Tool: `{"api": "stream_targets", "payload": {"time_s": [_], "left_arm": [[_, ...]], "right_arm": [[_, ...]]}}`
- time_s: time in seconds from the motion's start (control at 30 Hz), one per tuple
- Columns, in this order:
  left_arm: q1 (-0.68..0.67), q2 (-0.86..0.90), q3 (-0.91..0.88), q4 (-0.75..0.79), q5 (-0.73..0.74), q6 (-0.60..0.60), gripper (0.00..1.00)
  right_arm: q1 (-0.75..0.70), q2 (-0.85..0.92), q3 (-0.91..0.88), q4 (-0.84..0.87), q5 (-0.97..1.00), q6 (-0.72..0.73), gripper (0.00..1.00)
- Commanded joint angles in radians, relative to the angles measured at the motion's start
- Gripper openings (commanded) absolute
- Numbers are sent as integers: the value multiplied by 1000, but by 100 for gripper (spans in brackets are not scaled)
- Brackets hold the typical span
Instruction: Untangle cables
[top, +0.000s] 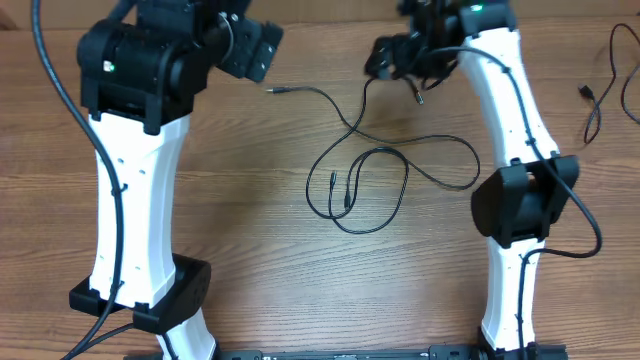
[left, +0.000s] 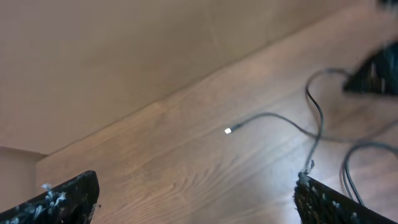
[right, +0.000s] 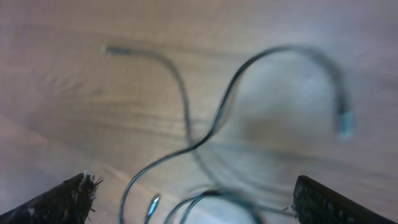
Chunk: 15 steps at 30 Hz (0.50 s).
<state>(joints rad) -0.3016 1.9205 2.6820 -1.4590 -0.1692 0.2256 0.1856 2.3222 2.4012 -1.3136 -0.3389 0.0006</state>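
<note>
Cables lie in the middle of the wooden table, between the two arms: thin black strands crossing each other and closing into a loose loop nearer the arm bases. One strand runs out from the crossing toward the left arm and ends in a small plug, lying free on the wood; the left wrist view shows this plug as a bright spot. A lone cord lies well apart at the right edge of the table. Left gripper hangs above bare wood near the free plug, fingers spread wide, nothing between them. Right gripper sits over the far end of the tangle, fingers also wide apart; blurred strands and a plug end show on the table below it, none clamped
</note>
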Motion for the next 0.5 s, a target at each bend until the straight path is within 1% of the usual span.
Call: {"api": "stream_targets", "payload": {"time_s": [0.0,0.1,0.23,0.27,0.3,0.37,0.47], "left_arm": [[14,6,2,29,25,-43,100],[14,6,2,26,39,-43,100],[14,10,2,26,39,-43,100],[14,13,2,25,39,-43,100],[14,16,2,23,39,-43,100],[14,24,1,19,40,-43,99],[14,40,0,8,40,-43,100]], "right_arm": [[58,-6,-63,-15,4,123,100],[107,-6,-125,-19,67,187,100],[159,-6,-221,-5,154,183,100],[169,-6,-246,3,184,158,100],[179,-6,-272,17,217,92,100],[192,-6,-326,61,270,-79,95],[196,-6,-404,142,362,-375,96]]}}
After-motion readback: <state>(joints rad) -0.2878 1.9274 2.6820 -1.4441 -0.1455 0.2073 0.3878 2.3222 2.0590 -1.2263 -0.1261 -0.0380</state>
